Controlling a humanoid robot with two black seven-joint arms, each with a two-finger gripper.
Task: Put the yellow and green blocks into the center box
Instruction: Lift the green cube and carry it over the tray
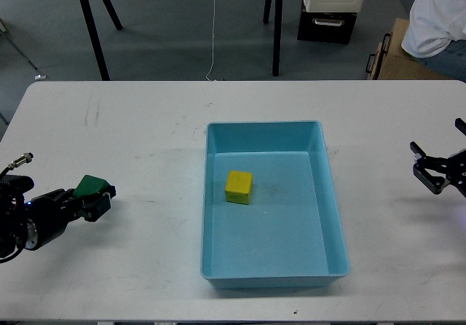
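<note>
The yellow block (239, 186) lies inside the light blue center box (331, 201), near its left wall. The green block (88, 186) is at the table's left side, held between the fingers of my left gripper (93, 198), which is shut on it. My right gripper (435, 170) is at the far right edge of the table, open and empty, well away from the box.
The white table (145, 135) carries only the box and the block. Beyond its far edge are black stand legs (91, 26), a black and white case (331, 8) and a seated person (440, 19) at the upper right.
</note>
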